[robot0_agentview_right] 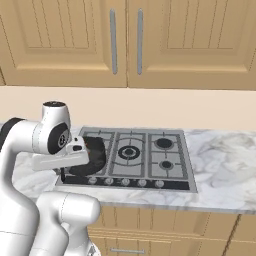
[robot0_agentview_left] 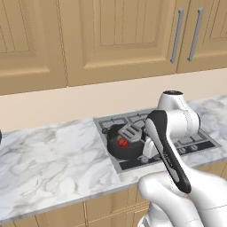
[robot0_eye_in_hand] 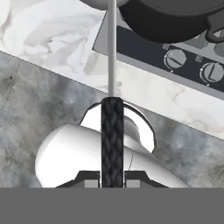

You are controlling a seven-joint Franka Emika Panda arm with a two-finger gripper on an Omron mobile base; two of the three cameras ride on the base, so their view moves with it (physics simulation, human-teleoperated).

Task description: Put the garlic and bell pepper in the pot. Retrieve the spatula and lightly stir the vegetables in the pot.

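Observation:
The dark pot (robot0_agentview_left: 116,150) sits on the front left burner, also visible as the pot (robot0_agentview_right: 96,152) and the pot (robot0_eye_in_hand: 175,19). A small red bell pepper (robot0_agentview_left: 123,142) lies inside it. The spatula's grey slotted head (robot0_agentview_left: 129,131) is held up beside the pot, to its front left. My gripper (robot0_eye_in_hand: 112,177) is shut on the spatula's dark braided handle (robot0_eye_in_hand: 112,131), out past the counter's front edge, and the grey shaft (robot0_eye_in_hand: 111,48) runs up toward the pot. The garlic is hidden.
The grey cooktop (robot0_agentview_right: 145,150) has several burners and a row of knobs (robot0_eye_in_hand: 175,59) along its front. Marble counter (robot0_agentview_left: 48,155) stretches to the left of it. Wooden wall cabinets (robot0_agentview_left: 111,35) hang above the back wall.

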